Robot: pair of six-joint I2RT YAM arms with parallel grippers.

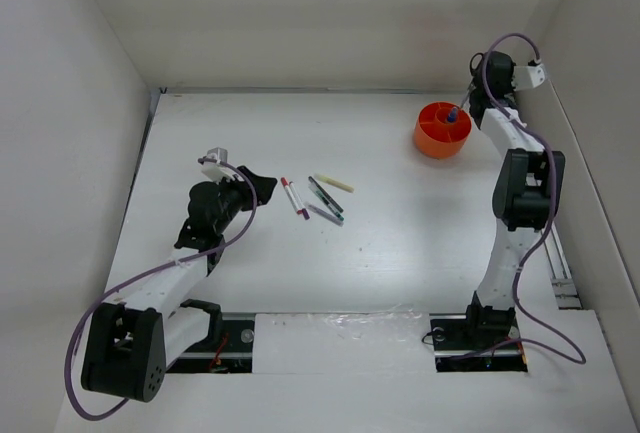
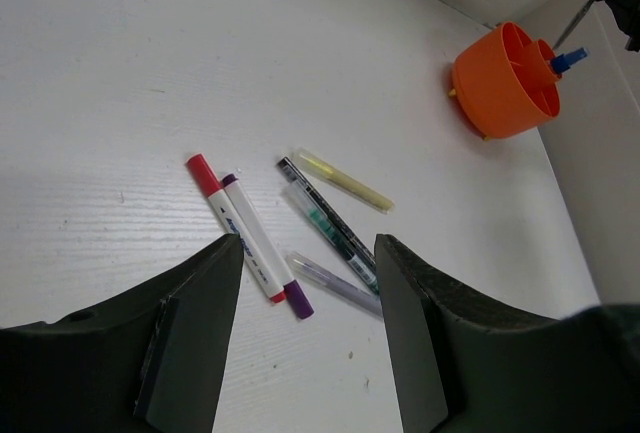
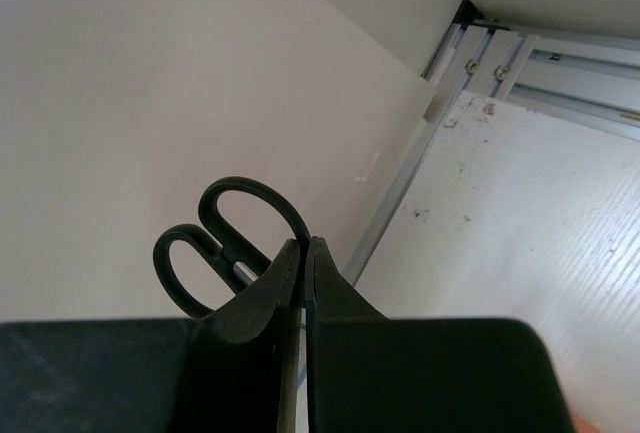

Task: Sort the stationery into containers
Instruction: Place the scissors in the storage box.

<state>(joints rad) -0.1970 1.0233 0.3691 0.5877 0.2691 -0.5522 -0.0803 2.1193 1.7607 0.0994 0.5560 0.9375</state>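
Note:
Several pens lie mid-table: a red-capped marker, a purple-capped marker, a yellow highlighter, a black pen beside a green one, and a clear grey pen. My left gripper hovers open just short of them, with nothing between its fingers. The orange divided holder stands at the far right with a blue marker upright in it. My right gripper is shut on black scissors, handles out, above and just behind the holder.
White walls close in the table on the left, back and right. An aluminium rail runs along the right wall's foot. The pens lie between the left gripper and the holder.

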